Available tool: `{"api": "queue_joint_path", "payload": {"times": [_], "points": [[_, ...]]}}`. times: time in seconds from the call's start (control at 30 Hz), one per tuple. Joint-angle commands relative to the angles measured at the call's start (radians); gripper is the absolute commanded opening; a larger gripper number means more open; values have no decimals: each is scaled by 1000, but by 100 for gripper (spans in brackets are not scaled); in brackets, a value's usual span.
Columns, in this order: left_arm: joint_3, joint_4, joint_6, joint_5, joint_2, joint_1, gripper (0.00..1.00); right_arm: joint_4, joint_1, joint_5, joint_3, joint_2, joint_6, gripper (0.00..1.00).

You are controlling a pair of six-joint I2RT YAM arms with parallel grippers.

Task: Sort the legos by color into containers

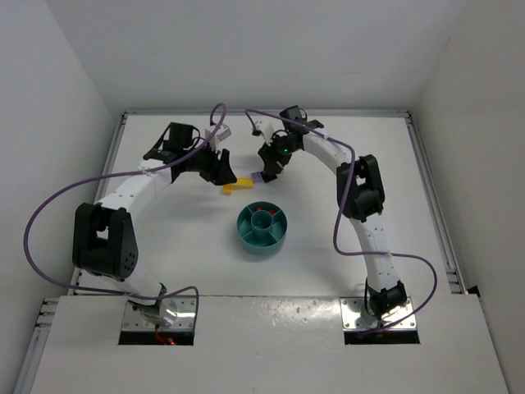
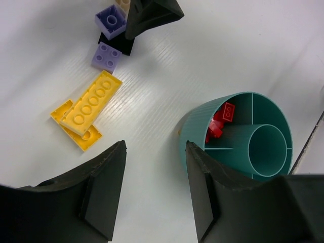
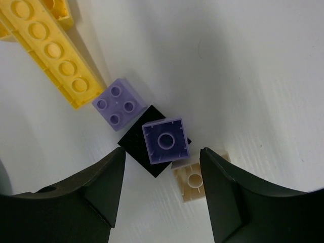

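Red legos [image 2: 220, 121] already lie in one outer section of the dish [image 2: 195, 132]. Beside the dish, yellow [image 2: 91, 104], purple [image 3: 165, 140], black [image 3: 137, 143] and beige [image 3: 194, 182] bricks remain on the table [image 1: 172, 246]. Both tools, left [image 2: 154, 195] and right [image 3: 162, 195], stand apart, empty.

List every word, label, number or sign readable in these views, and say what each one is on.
None: no readable text in any view.
Yellow bricks, purple bricks, black brick, beige brick and red bricks: plain, no lettering visible.
Teal dish: no label showing.
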Motion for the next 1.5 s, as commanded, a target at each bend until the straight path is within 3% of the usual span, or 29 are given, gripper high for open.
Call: {"api": "queue_joint_path", "payload": {"times": [0.0, 0.27, 0.5, 0.67, 0.77, 1.0, 1.27, 1.47], "points": [[-10, 29, -14, 1, -44, 19, 56, 39, 6, -6, -16, -16, -41, 61], [-20, 29, -14, -8, -44, 19, 56, 103, 6, 5, -66, -16, -59, 55], [-20, 29, -14, -19, -44, 19, 56, 184, 15, 5, -148, -58, -59, 38], [-29, 38, -14, -19, -44, 19, 56, 220, 25, -4, -224, -139, -59, 19], [-29, 38, -14, -19, -44, 19, 56, 229, 25, -15, -269, -188, -59, 14], [-29, 67, -14, -19, -35, 19, 56, 170, 6, -48, -387, -389, -78, 11], [-29, 87, -14, -19, -15, 19, 56, -58, -3, -70, -549, -625, -303, 10], [-29, 96, -14, -10, 5, 10, 56, -174, 28, -79, -687, -796, -371, 10]]}}
